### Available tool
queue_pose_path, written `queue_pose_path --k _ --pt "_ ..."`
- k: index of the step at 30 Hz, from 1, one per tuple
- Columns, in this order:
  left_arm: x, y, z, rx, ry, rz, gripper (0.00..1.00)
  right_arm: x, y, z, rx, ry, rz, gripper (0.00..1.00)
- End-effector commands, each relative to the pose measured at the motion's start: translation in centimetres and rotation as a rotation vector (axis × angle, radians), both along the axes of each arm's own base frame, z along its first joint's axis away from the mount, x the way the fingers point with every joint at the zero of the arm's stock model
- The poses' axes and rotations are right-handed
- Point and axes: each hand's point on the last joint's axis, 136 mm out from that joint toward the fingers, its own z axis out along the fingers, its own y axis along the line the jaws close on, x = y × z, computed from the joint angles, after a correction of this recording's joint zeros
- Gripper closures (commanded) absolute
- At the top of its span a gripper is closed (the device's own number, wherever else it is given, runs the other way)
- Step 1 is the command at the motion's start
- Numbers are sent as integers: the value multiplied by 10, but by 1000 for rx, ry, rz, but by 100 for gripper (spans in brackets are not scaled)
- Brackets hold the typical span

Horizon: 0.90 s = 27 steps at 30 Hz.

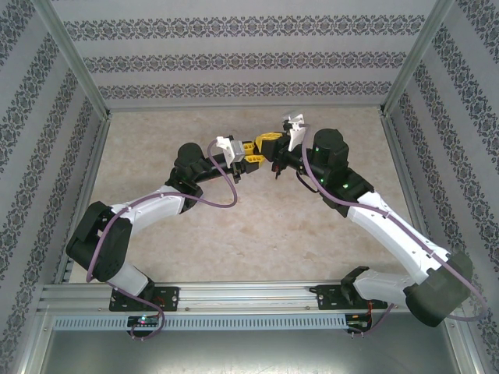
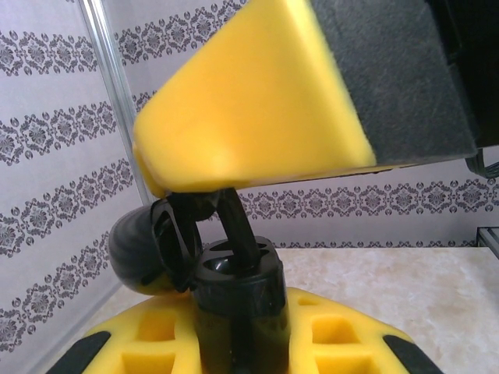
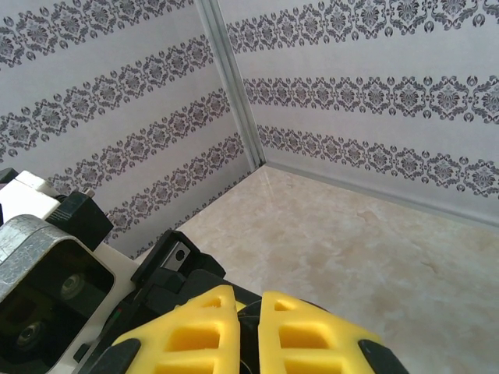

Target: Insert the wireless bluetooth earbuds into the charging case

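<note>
While both arms meet toward 12 o'clock over the table (image 1: 257,241), left gripper (image 2: 238,339) is clamped on the open black charging case (image 2: 238,284), lid (image 2: 144,249) hanging at 9 o'clock; right gripper (image 3: 248,315), fingers together, looks pinched on a black earbud (image 2: 234,222) entering the case from 12 o'clock. Risks: the earbud sits tilted, so it may jam or slip free; pushing could twist the case loose. No brand, label or writing legible
</note>
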Motion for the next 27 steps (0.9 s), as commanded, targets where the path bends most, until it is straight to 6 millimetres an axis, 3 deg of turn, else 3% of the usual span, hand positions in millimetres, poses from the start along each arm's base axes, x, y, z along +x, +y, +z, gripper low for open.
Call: queue_pose_path --k 1,16,20,22,27 --pt "-13 6 46 -84 -129 1 100 -1 -8 -34 -53 107 -20 92" --pt "-11 6 52 -96 -138 8 100 -15 5 -50 -76 154 88 90" --pt "-9 6 50 -95 -125 10 100 -7 -3 -40 -53 150 20 70" --pt "-9 5 49 -94 -118 8 100 0 -10 -25 -23 143 -37 52" --pt "-5 5 42 -104 -95 16 100 7 -29 16 71 127 -120 35"
